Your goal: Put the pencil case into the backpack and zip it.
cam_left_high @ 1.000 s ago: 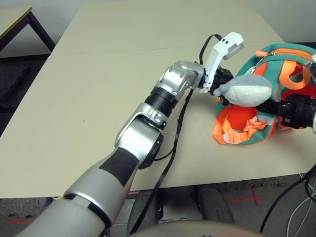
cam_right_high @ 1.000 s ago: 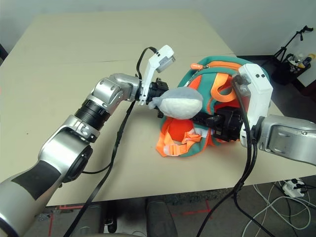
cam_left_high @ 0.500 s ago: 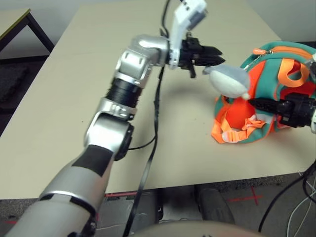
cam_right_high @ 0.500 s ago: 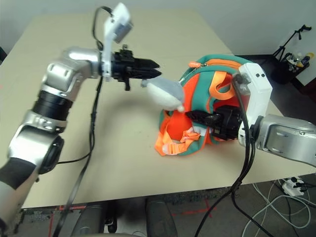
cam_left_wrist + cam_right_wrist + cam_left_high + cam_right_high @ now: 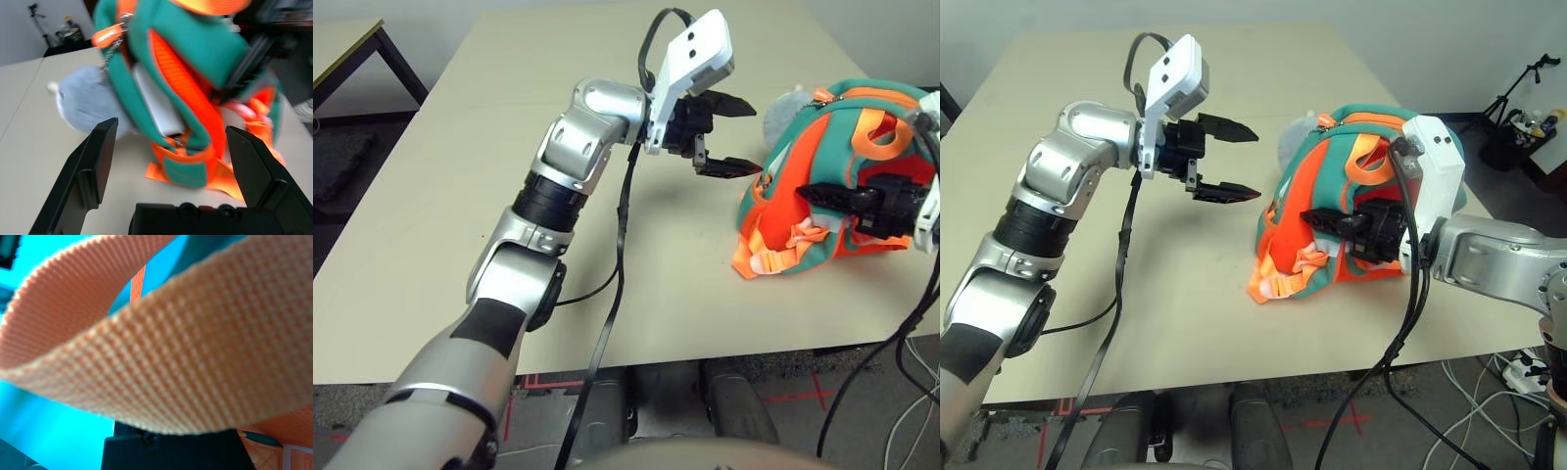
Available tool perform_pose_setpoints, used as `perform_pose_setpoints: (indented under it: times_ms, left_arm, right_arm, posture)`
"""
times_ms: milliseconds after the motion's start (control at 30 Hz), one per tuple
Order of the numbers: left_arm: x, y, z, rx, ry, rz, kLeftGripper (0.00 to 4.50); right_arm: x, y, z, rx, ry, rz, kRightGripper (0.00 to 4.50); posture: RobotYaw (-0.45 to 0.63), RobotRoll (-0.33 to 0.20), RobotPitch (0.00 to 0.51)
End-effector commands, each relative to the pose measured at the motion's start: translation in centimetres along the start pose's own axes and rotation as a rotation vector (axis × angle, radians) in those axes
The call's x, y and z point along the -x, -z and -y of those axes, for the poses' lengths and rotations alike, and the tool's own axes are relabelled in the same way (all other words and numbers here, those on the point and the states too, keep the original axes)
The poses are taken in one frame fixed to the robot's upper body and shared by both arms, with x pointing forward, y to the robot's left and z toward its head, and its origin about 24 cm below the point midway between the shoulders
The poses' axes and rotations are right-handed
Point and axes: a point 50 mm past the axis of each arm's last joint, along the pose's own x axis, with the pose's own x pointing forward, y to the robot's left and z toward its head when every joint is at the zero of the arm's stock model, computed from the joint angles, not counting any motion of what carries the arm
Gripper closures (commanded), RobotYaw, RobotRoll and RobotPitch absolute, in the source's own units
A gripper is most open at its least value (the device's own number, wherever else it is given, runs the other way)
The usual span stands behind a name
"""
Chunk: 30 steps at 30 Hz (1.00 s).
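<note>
A wide beige rectangular table [image 5: 509, 176] carries the scene. On its right side stands the small orange and teal fabric backpack [image 5: 1332, 186], upright and leaning slightly, with its orange webbing straps [image 5: 1283, 279] spilling onto the tabletop at its foot. The silver left arm [image 5: 558, 186] reaches across the table from the near left, and the left gripper [image 5: 729, 137] hangs in the air just beside the backpack's left flank, apart from it, its two black fingers [image 5: 1224, 191] spread wide with nothing between them. The right gripper [image 5: 1327, 217] presses against the front of the backpack below an orange webbing carry loop, which fills the right wrist view [image 5: 186, 347]. Behind the backpack's far left edge lies the grey plush dolphin charm [image 5: 85, 100], hung on a small chain. In the left wrist view, the flat white pencil case [image 5: 156, 103] sits inside the backpack's open orange-trimmed zipper slot, partly showing.
</note>
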Motion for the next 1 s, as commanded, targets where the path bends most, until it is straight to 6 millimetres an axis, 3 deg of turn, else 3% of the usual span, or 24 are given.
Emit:
perform_pose_setpoints:
  times_ms: [33,400,633,1000]
  left_arm:
    - [-0.7,0.6,-1.3,0.075,-0.077,-0.013,0.0]
    - [-0.9,3.3,-3.4,0.347,-0.262,-0.009,0.0]
    - [-2.7,4.0,-2.7,0.559,-0.247,0.058,0.0]
    - [-4.4,4.1,-1.8,0.609,-0.211,0.072,0.0]
  right_arm:
    - [-0.1,0.8,-0.8,-0.001,-0.035,-0.031,4.32]
    - [-0.4,1.1,-1.5,-0.008,-0.041,-0.022,4.32]
    - [-0.7,1.4,-1.8,-0.012,-0.05,-0.017,4.32]
    - [-0.8,1.6,-1.8,-0.011,-0.043,-0.014,4.32]
  posture:
    - [-0.09,0.0,0.106]
    - [-0.11,0.0,0.103]
    - [-0.12,0.0,0.102]
    - [-0.14,0.0,0.106]
